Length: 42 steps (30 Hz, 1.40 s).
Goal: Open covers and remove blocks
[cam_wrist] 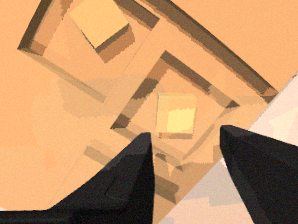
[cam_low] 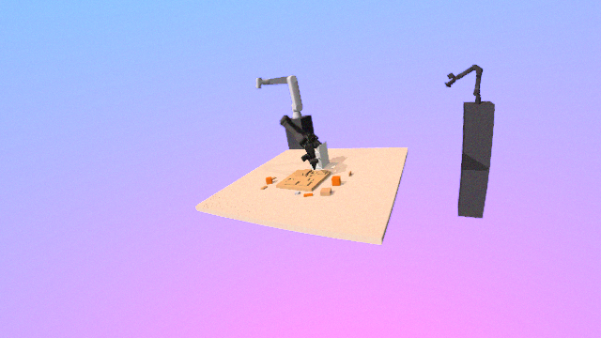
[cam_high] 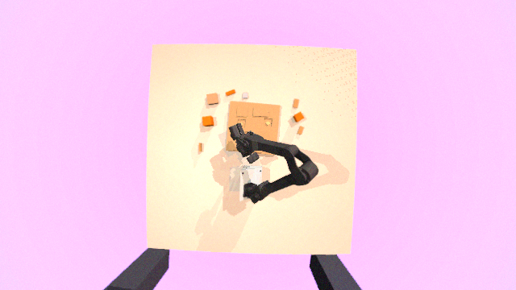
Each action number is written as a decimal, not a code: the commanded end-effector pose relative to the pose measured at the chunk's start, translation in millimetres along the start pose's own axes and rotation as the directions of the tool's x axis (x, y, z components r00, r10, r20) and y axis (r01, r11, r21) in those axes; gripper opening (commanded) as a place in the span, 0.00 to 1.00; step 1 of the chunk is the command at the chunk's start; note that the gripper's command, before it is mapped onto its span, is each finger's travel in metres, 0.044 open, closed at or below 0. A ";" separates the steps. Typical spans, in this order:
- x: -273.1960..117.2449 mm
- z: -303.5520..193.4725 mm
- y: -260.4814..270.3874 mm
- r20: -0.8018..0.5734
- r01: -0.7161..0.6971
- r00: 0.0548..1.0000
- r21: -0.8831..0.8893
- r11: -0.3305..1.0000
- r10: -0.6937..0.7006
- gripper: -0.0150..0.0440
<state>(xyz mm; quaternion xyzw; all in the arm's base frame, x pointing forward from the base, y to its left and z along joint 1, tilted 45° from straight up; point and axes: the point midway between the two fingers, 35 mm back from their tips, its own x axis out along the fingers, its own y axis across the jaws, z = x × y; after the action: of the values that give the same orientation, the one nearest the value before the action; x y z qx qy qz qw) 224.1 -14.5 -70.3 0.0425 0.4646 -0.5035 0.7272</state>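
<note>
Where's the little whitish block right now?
In the top view, the small whitish block sits just past the puzzle board's far edge, right of a thin orange block.
</note>
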 end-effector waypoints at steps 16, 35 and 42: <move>0.6 0.7 -0.4 0.005 0.002 1.000 0.142 0.990 -0.003 0.50; 9.7 0.7 0.1 0.005 0.002 1.000 0.142 0.990 -0.003 0.50; 16.5 0.8 0.0 0.005 0.003 1.000 0.142 0.990 -0.003 0.50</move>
<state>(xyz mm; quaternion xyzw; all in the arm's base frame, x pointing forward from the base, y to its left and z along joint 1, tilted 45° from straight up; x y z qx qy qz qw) 228.4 -21.6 -79.5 0.0976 0.4247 -0.5339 0.7246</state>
